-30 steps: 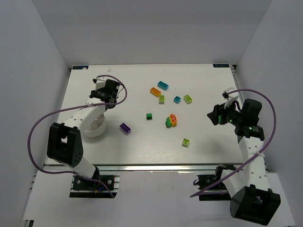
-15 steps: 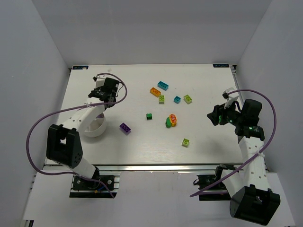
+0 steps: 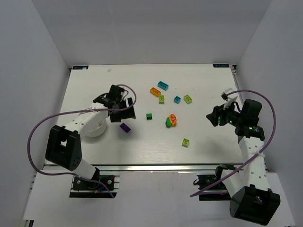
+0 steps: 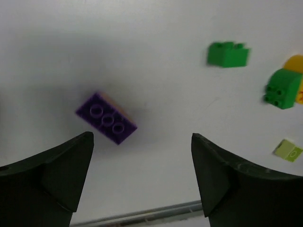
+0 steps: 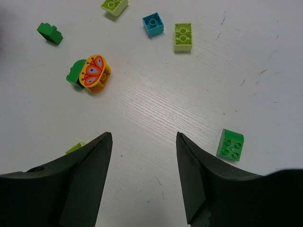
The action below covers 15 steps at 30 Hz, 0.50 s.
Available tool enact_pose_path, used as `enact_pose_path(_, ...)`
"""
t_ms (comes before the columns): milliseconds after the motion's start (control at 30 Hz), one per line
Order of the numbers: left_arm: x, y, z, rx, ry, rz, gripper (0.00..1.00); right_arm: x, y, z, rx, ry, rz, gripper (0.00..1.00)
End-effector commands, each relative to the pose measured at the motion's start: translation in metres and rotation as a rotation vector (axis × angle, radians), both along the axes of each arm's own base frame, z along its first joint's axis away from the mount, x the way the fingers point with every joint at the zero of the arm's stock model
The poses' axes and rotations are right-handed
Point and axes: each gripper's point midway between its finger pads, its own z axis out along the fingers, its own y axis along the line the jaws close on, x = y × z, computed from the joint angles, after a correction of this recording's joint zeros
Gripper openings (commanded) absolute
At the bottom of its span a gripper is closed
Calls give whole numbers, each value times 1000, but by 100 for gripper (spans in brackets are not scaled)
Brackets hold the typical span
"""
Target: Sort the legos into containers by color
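1. While hanging low over the table (image 3: 142,151), just right of the white bowl (image 3: 96,132), spread wide with nothing held: left gripper (image 3: 124,113).
2. Directly beneath, in the gap between its dark fingers (image 4: 61,175) yet touching neither: purple brick (image 4: 106,118), lying flat, studs up.
3. Farther right in that wrist view: dark green brick (image 4: 228,54), then green rounded piece (image 4: 282,88), both well apart from the purple one.
4. Likewise parted and gripping nothing: right gripper (image 5: 142,137), over the table's right side, aimed toward the middle.
5. Ahead of it: yellow butterfly piece (image 5: 94,72), pressed against the green rounded piece; beyond, small cyan brick (image 5: 153,24) just beside lime brick (image 5: 182,36), not touching; close to the right-hand finger, green four-stud brick (image 5: 231,144).
6. Toward the far edge from above: long cyan brick (image 3: 163,85) near orange brick (image 3: 155,91); toward the near edge, a lone lime brick (image 3: 185,142).
7. Cannot tell the bowl's contents, with the left arm (image 3: 80,122) lying across it.
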Motion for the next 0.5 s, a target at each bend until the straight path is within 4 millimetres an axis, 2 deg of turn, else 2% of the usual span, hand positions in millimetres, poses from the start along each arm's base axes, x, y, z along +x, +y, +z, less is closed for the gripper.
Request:
enact_pose_path(0, -33, 12, -14, -19, 114, 229, 98, 1, 1, 12, -5, -40, 16, 62)
enact_pose_path(133, -31, 22, -13, -8, 124, 380, 98, 1, 2, 12, -1, -38, 21, 62)
enact_pose_path(233, -27, 23, -17, 11, 126, 424, 98, 1, 2, 12, -1, -40, 20, 62)
enact_pose_path(333, -28, 19, -37, 43, 183, 434, 98, 1, 1, 13, -3, -41, 16, 62)
enact_pose_path(367, -27, 19, -51, 69, 218, 442, 98, 1, 1, 14, -5, -45, 18, 62)
enact_pose_path(467, -23, 21, -67, 113, 252, 459, 95, 1, 1, 13, -4, -42, 16, 62)
